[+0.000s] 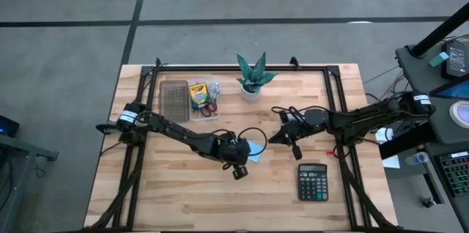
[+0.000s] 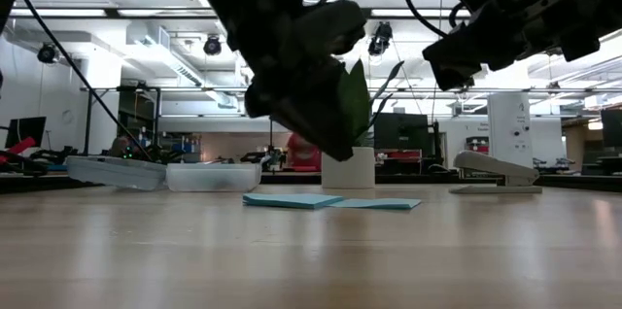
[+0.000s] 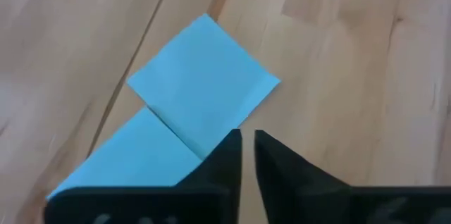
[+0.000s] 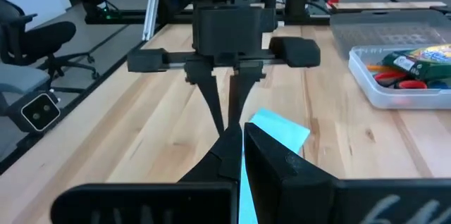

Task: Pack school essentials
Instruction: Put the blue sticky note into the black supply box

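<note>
Two light-blue sticky-note pieces (image 3: 204, 76) (image 3: 134, 157) lie flat on the wood, edge to edge, seen as one patch (image 1: 256, 149) mid-table. My left gripper (image 3: 246, 138) hangs shut just above their edge, slanting down, clear of the table (image 2: 340, 149). My right gripper (image 1: 272, 138) faces it from the table's right side, shut, level and higher up (image 2: 442, 76). A clear box (image 1: 204, 98) at the far left holds the yellow-green crayon box (image 4: 423, 62) and the red-handled scissors (image 4: 394, 79).
The box's clear lid (image 1: 174, 100) lies left of the box. A spiky plant in a white pot (image 1: 253, 80) stands at the far middle. A black calculator (image 1: 313, 182) lies near the front right. A black frame (image 1: 331, 86) runs along the table's edges.
</note>
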